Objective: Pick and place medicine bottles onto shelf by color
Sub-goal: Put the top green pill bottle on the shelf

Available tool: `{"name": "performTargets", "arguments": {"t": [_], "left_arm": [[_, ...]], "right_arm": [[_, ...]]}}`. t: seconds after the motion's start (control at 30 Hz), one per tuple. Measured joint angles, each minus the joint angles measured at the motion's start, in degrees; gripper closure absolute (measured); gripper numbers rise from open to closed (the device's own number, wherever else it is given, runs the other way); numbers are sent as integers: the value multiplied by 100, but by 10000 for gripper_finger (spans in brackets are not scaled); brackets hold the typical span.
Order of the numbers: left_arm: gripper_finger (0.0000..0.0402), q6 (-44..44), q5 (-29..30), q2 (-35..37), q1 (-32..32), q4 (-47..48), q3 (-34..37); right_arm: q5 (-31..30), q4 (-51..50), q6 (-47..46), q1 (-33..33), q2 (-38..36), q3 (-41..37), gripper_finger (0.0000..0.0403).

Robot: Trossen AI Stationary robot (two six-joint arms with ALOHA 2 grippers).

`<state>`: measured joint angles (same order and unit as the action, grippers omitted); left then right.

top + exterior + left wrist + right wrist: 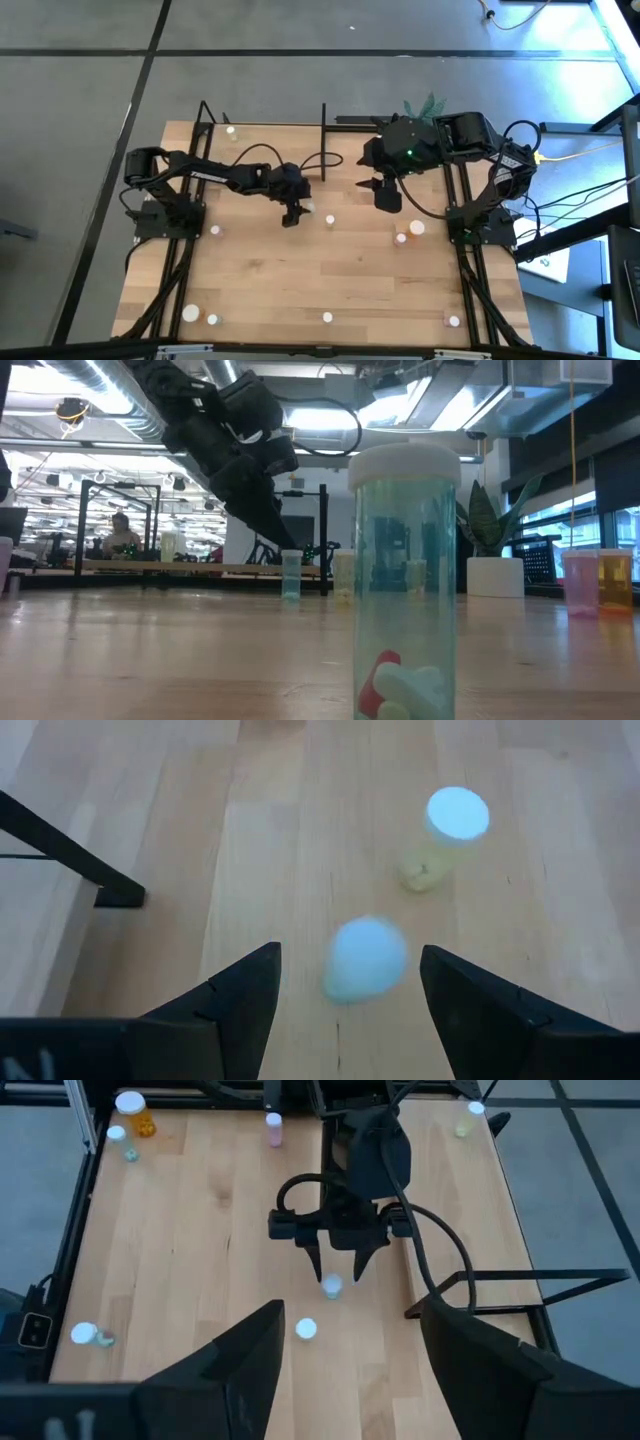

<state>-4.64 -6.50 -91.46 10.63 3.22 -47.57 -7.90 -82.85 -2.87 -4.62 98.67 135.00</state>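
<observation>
- The left gripper [292, 214] points down at the table near its middle, the left arm reaching in from the table's left edge; its two fingers [225, 1010] stand apart — nothing clamped — with a small white-capped bottle [365, 958] upright between them but touching neither.
- In the right wrist view the same left gripper [341, 1268] hangs just above that bottle [331, 1286], fingertips on either side of the cap.
- A second bottle [445, 840], pale yellow-green with a white cap, stands near the first, a little farther from the left gripper.
- The right gripper [384, 192] hovers over the table to the right of the left gripper, its arm folded back toward the table's far right corner; its fingers [230, 1380] are spread and hold nothing.
- The shelf [262, 140] lies along the far edge of the table, beyond the left gripper, with a black upright bar [323, 140] at its end; one pale bottle [231, 130] stands on it.
- Other bottles are scattered over the table [260, 270]: an orange one [401, 239] and a smaller pink one [416, 228] to the right of the left gripper, more along the near edge.
- Closest to the low camera stands a clear bottle [405, 580] with a white cap, holding white and red pills — no label can be read.
</observation>
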Motion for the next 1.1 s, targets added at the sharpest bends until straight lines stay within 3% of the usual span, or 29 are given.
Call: {"name": "performTargets", "arguments": {"t": [1.1], "left_arm": [[168,297,7,-264,-17,-33,0]], "right_arm": [[-4,-24,185,0,2,0,166]]}}
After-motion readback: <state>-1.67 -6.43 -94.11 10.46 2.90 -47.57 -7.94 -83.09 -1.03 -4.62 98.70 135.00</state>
